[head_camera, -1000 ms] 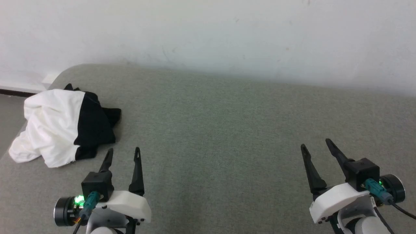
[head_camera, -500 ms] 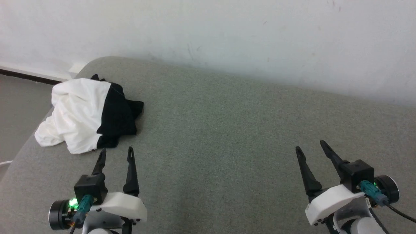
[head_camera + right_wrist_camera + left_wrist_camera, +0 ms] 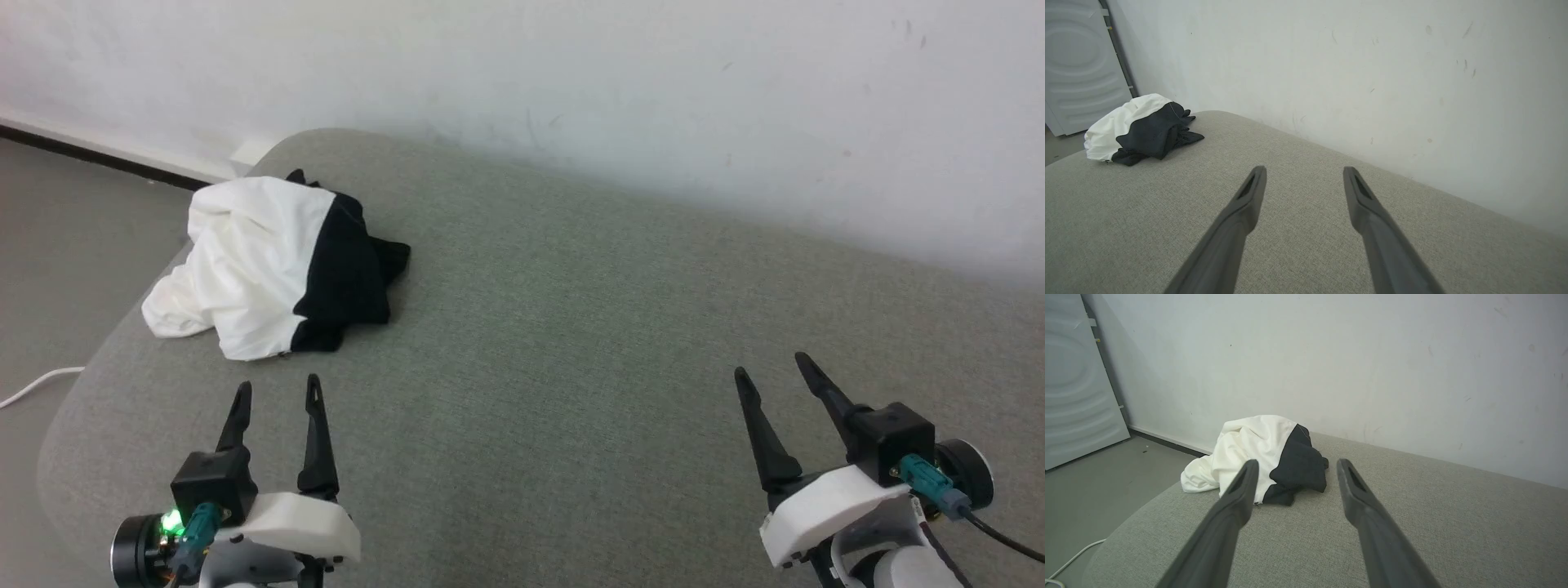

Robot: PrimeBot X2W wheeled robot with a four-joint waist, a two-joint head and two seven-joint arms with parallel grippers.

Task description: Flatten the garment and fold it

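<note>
Garment [image 3: 269, 261]: one, crumpled in a soft heap, unfolded. White body cloth to the robot's left, black cloth bunched on the right side of the heap. Lies at the far left rounded corner of the tabletop [image 3: 571, 343], near the wall [image 3: 571, 82].

Left hand [image 3: 277, 384]: fingers spread, grasping nothing, just short of the garment.
Right hand [image 3: 770, 365]: fingers spread, empty, well apart from the garment.

Tabletop: grey woven covering.
Wall: off-white, scuffed, with a dark baseboard [image 3: 90, 151].
Floor [image 3: 65, 245]: grey, with a white cable [image 3: 37, 384].
Pale panelled door [image 3: 1073, 375]: far left.
</note>
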